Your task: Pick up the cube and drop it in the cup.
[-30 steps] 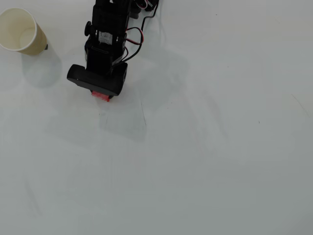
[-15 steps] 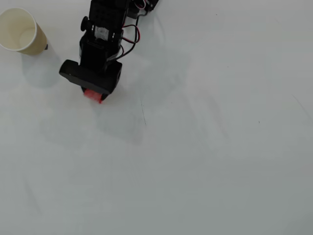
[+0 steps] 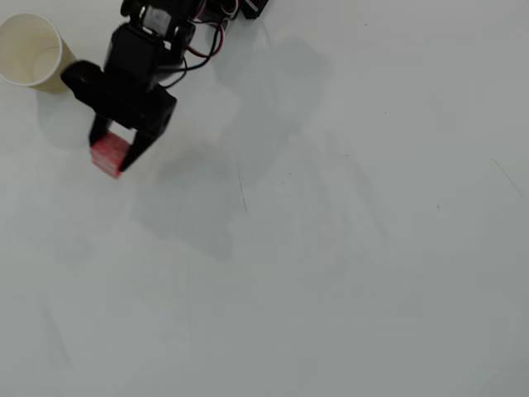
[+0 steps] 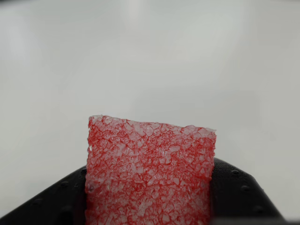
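Observation:
The red cube [image 3: 108, 154] with whitish speckled faces sits between the two black fingers of my gripper [image 3: 116, 150] at the upper left of the overhead view. In the wrist view the cube [image 4: 150, 173] fills the lower middle, pressed between the black jaws on both sides. The gripper is shut on it. The cube hangs clear above the table. The cream paper cup [image 3: 31, 51] stands upright in the top left corner of the overhead view, up and to the left of the gripper, with its mouth open. The cup is out of the wrist view.
The white table [image 3: 331, 248] spreads to the right and below the arm. The arm's black body and its wires [image 3: 198, 41] sit at the top edge, right of the cup. A faint dark scratch [image 3: 242, 194] marks the table.

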